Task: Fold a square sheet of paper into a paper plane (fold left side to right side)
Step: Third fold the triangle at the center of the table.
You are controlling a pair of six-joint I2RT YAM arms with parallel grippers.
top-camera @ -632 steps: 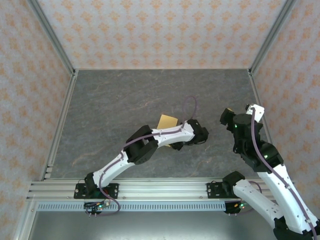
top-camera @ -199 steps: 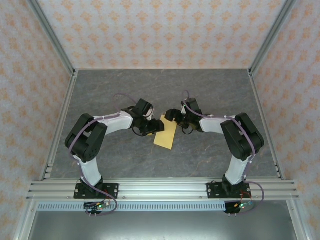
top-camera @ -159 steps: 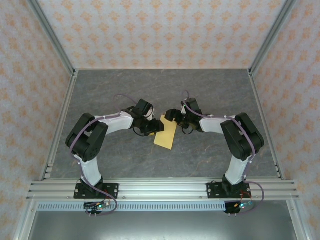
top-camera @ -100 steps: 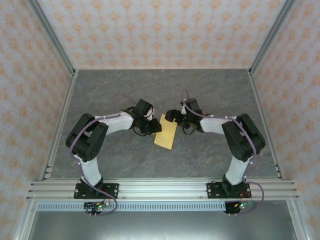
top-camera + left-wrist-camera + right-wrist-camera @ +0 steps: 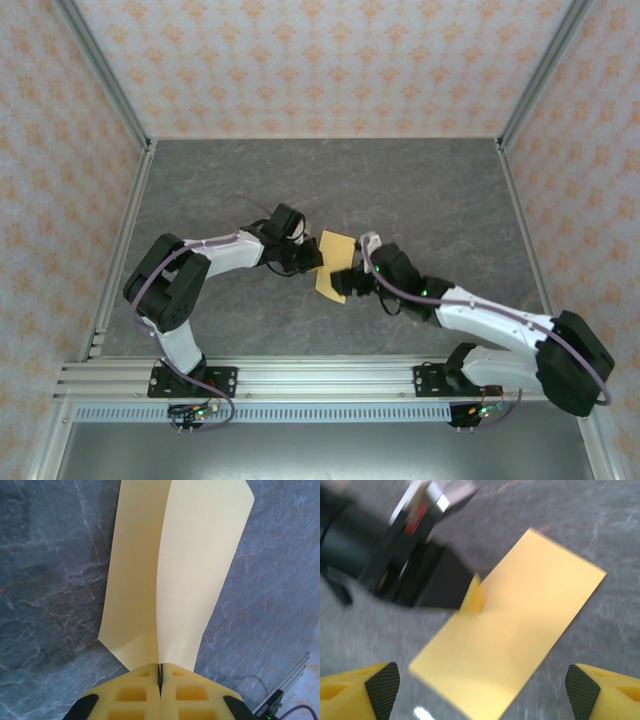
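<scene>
A grey marbled table (image 5: 300, 180) is seen from above, closed in at the back and both sides by walls (image 5: 300, 60) papered in a pale orange pattern. A ribbed aluminium rail (image 5: 320, 378) runs along the table's near edge and carries the bases of two white and black robot arms.

The left arm (image 5: 215, 250) bends up from its base and reaches right toward the table's middle. The right arm (image 5: 490, 320) lies low and stretches left from its base to the same spot.

Between them, near the centre of the table, is the square sheet of paper (image 5: 336, 255), yellow-orange and now a narrow rectangle. Its long sides run away from the arms with a slight tilt. From the left wrist camera it shows as two long panels meeting along a line that leads straight to the fingertips.

The left gripper (image 5: 160, 672) sits at the paper's left edge. Its yellow fingers are pressed together and pinch that edge of the sheet.

The right gripper (image 5: 482, 692) hangs over the near end of the paper. Its dark-padded yellow fingers are spread wide, one on each side of the sheet, and hold nothing.
</scene>
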